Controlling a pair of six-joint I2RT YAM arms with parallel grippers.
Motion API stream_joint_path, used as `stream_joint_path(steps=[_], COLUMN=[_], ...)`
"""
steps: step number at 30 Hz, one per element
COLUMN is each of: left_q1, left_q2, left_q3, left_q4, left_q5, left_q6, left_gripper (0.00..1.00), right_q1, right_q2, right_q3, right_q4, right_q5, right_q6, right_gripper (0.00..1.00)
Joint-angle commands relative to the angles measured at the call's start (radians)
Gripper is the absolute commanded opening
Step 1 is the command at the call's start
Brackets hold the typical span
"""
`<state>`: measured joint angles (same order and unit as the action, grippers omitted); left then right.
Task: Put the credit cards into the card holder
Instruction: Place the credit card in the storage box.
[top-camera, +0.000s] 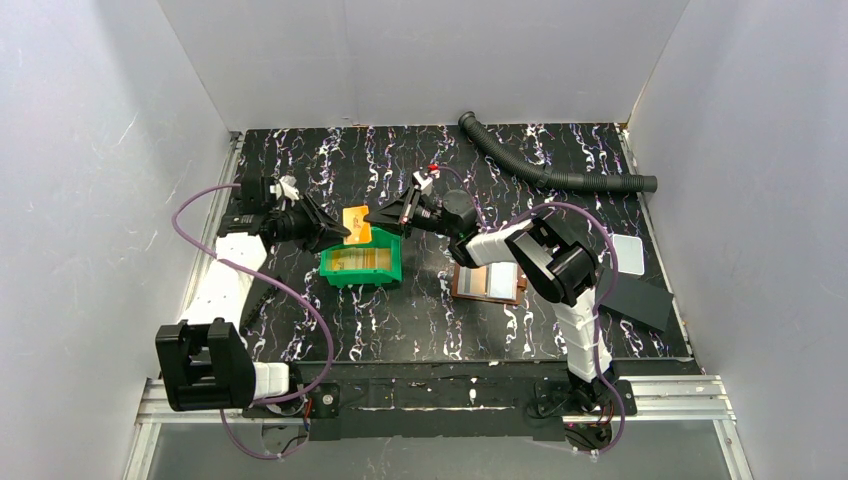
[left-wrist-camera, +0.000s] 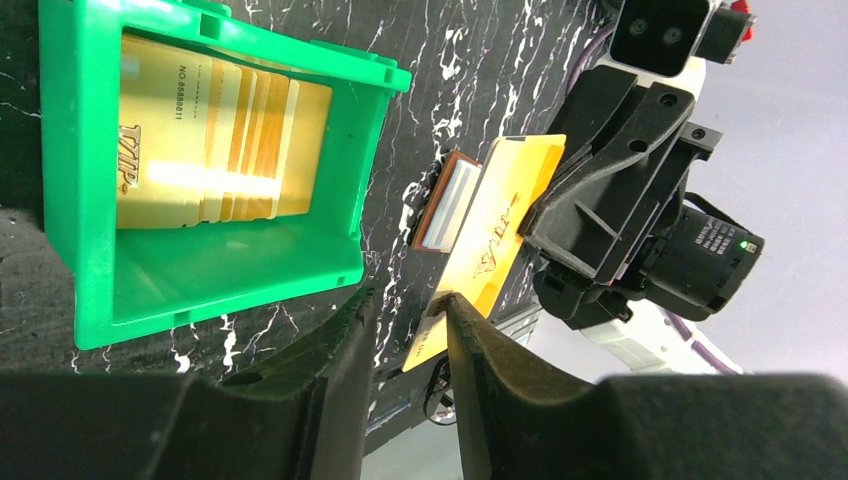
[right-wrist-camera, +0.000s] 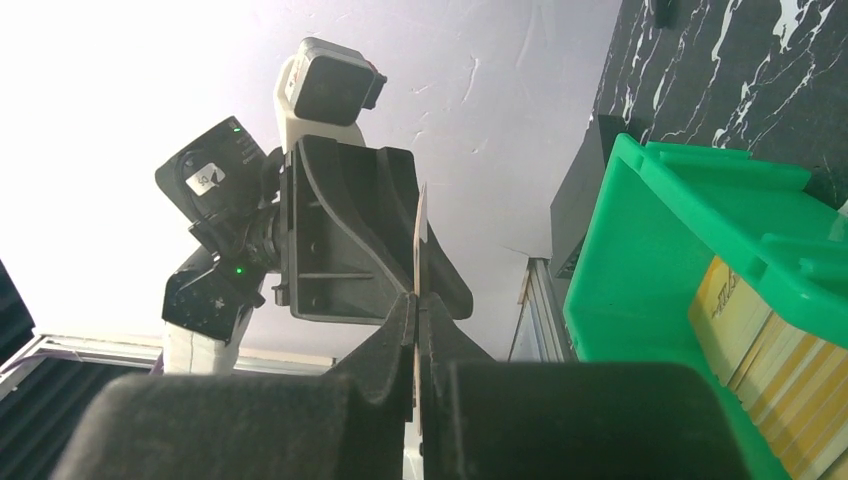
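An orange credit card (top-camera: 358, 225) hangs in the air above the back rim of the green bin (top-camera: 360, 277), between my two grippers. My right gripper (top-camera: 382, 218) is shut on its right end; in the right wrist view (right-wrist-camera: 417, 305) the card (right-wrist-camera: 420, 230) shows edge-on between the pads. My left gripper (left-wrist-camera: 410, 305) is open, with the card's (left-wrist-camera: 500, 220) free end between the jaws, against one finger (left-wrist-camera: 470, 340). Several yellowish cards (left-wrist-camera: 220, 140) lie in the bin (left-wrist-camera: 70, 180). The brown card holder (top-camera: 488, 283) lies open on the table under my right arm.
A black corrugated hose (top-camera: 550, 170) curves across the back right. A pale translucent plate (top-camera: 628, 252) and a flat black sheet (top-camera: 640, 300) lie at the right edge. White walls enclose the table on three sides.
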<state>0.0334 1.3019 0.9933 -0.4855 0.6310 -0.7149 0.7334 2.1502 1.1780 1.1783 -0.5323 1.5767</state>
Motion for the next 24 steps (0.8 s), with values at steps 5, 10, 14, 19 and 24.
stream_joint_path(steps=[5, 10, 14, 19, 24], left_q1=[0.024, 0.025, 0.026, 0.027, 0.028], left_q2=[-0.032, -0.035, -0.040, -0.030, -0.037], left_q3=[-0.060, -0.072, -0.101, -0.086, -0.071], left_q4=[0.083, 0.123, 0.179, 0.123, 0.052], left_q5=[0.093, 0.133, 0.165, 0.127, 0.059], left_q6=[-0.039, -0.055, -0.084, -0.038, 0.034], left_gripper=[0.28, 0.28, 0.22, 0.01, 0.00], right_q1=[0.001, 0.005, 0.009, 0.011, 0.011], right_q2=[0.004, 0.012, 0.021, 0.026, 0.037], right_q3=[-0.004, -0.005, -0.007, -0.018, -0.032], right_q4=[0.109, 0.118, 0.124, 0.102, 0.061], right_q5=[0.012, 0.022, 0.031, 0.043, 0.046], right_q6=[0.035, 0.045, 0.054, 0.039, 0.002], right_gripper=[0.01, 0.01, 0.01, 0.03, 0.12])
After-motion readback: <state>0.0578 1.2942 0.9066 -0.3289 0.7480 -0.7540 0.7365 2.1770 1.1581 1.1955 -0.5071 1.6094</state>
